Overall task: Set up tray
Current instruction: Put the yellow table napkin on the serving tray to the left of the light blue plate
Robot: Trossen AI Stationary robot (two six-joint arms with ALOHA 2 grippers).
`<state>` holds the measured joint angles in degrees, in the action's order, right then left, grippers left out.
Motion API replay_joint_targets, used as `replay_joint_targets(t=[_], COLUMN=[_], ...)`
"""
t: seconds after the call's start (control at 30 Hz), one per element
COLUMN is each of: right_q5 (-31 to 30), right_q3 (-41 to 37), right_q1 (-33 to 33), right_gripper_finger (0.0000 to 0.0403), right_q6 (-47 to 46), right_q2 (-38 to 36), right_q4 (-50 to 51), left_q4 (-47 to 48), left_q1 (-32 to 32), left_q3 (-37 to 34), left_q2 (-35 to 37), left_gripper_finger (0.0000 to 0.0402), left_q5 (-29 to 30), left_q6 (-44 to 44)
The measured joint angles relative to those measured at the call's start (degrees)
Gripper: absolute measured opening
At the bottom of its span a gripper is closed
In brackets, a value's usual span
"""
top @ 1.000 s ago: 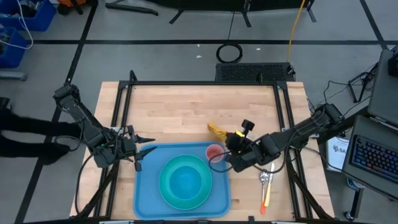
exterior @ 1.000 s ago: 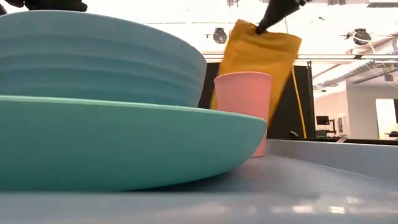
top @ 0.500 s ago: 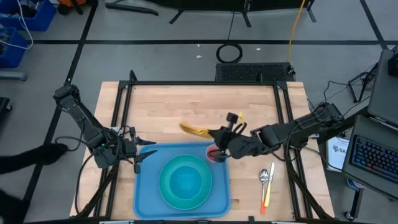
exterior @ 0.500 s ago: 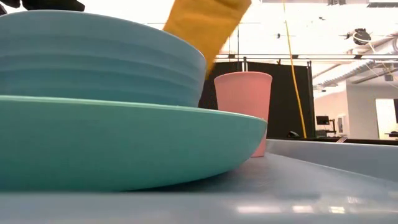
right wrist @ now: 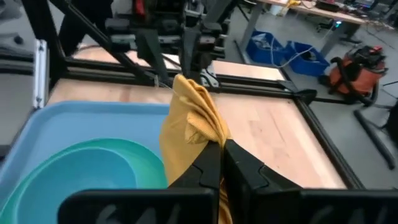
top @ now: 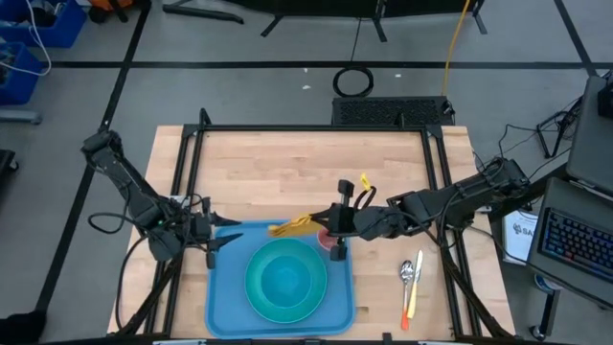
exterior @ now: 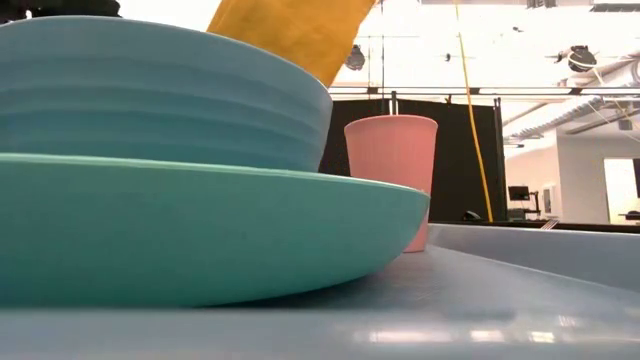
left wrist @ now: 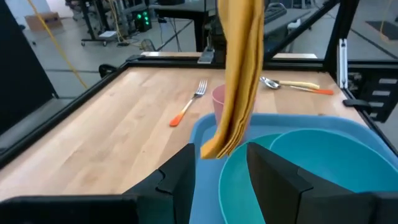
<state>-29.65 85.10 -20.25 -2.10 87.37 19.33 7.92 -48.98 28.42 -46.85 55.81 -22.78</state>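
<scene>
The blue tray point(top: 222, 305) lies at the table's near middle. On it are a teal plate point(exterior: 200, 230) with a teal bowl point(top: 284, 278) on top. A pink cup point(exterior: 392, 170) stands upright at the tray's far right corner. My right gripper point(right wrist: 221, 163), shut on the yellow-orange napkin point(left wrist: 239, 74), is above the tray's far edge, beside the cup. My left gripper point(left wrist: 217, 177) is open at the tray's far left corner point(left wrist: 202, 127). My right gripper pinches the napkin's bunched upper part point(right wrist: 208, 144) between its two fingers, several folds together. The fingers come from the table's right, slanting down. The napkin is lifted and hangs slack. Its lower end point(left wrist: 214, 148) is well above the tray.
A spoon point(top: 407, 272) and an orange-handled utensil point(top: 412, 297) lie on the wood right of the tray. A fork with an orange handle point(left wrist: 186, 107) lies on the table beyond the tray. The far half of the table point(top: 287, 168) is bare wood inside a black frame.
My right gripper has moved toward the table's left, past the cup, then toward the near edge, staying shut. It has carried the napkin from right of the cup to above the tray's far edge. The napkin has swung out leftward and now hangs higher.
</scene>
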Motion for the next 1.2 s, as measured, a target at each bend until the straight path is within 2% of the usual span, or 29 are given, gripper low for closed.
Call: replay_joint_targets(t=[0.13,0.27,0.57,0.73,0.97,1.1,1.2], right_q5=[0.11,3.00,6.11,9.72,11.66,12.04,13.31], right_q3=[0.00,0.00,-0.02,-0.09,-0.09,-0.09,-0.13], right_q1=[0.04,0.72,3.52,4.79,6.35,7.08,7.27], right_gripper_finger=[0.0000,0.0000,0.0000,0.0000,0.0000,0.0000,0.0000], right_q6=[0.23,0.25,-0.03,-0.03,-0.07,-0.21,-0.22], right_q2=[0.00,0.00,0.02,0.09,0.11,0.45,0.74], right_q4=[-0.90,-2.33,-2.72,-5.05,-5.38,-5.62,-5.64], left_q4=[0.10,0.00,-0.50,-2.01,-2.54,-5.26,-8.10], left_q1=[1.82,4.15,8.19,10.00,12.93,15.20,16.49], left_q3=[0.00,0.00,0.00,0.00,0.02,0.02,0.02], left_q2=[-0.02,-0.02,-0.02,-0.79,-2.02,-3.99,-6.08], left_gripper_finger=[0.0150,0.0162,0.0259,0.0291,0.0299,0.0292,0.0290], left_q5=[-2.01,-3.76,-12.06,-13.19,-15.75,-21.03,-22.41], left_q6=[-0.26,0.43,1.45,2.78,4.70,5.67,6.10])
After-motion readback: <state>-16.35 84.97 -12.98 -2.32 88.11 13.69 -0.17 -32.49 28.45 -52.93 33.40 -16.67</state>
